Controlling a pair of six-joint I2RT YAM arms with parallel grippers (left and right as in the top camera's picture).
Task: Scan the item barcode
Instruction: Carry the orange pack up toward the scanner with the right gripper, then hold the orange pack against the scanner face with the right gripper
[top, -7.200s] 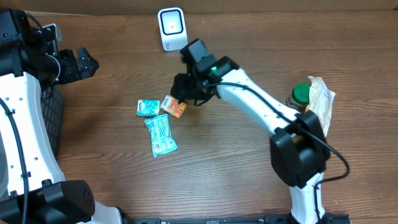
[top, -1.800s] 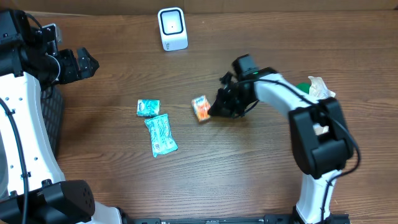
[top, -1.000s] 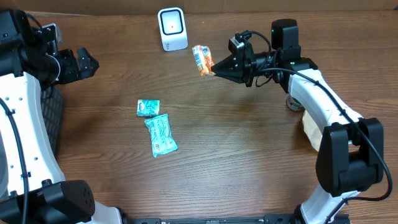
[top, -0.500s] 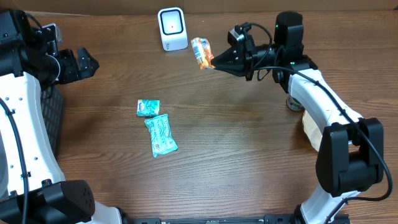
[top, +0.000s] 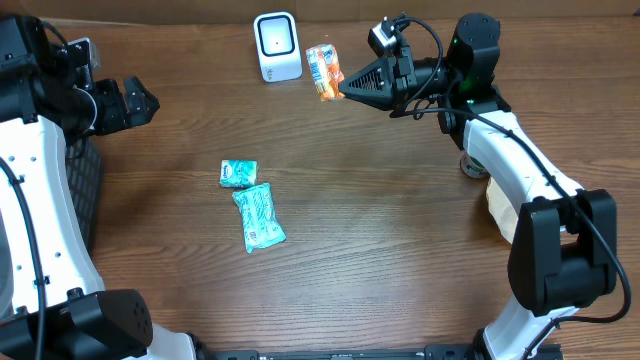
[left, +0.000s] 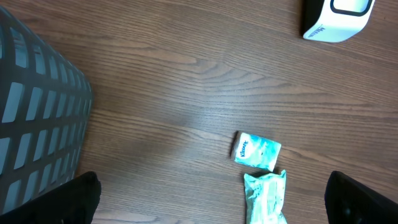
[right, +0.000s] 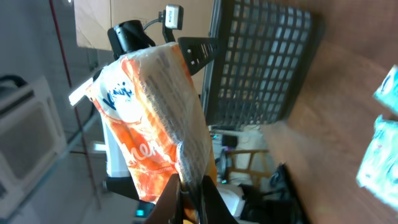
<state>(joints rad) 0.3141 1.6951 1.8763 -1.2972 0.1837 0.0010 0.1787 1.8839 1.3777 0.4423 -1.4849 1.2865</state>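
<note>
The orange tissue packet (top: 323, 72) is up off the table, hanging just to the right of the white scanner (top: 277, 46) at the far edge. Its long axis runs roughly away from the robot, top end leaning slightly toward the scanner. The right gripper (top: 345, 90) has its jaws squeezed tight on the packet's thin crimped seam, and from the right wrist camera the packet (right: 149, 118) stands out beyond the fingertips with its orange printed face showing. No barcode can be made out in either view. Over on the left, the left gripper (top: 143, 100) hangs with jaws spread wide, holding nothing, above bare table beside the dark mesh basket (left: 37, 118), which is cut off by the frame edge. Count on the table: one scanner and two teal packets, a small one (top: 238, 173) and a longer one (top: 258, 217), just beside each other. A jar (top: 468, 162) is mostly hidden behind the right arm.
</note>
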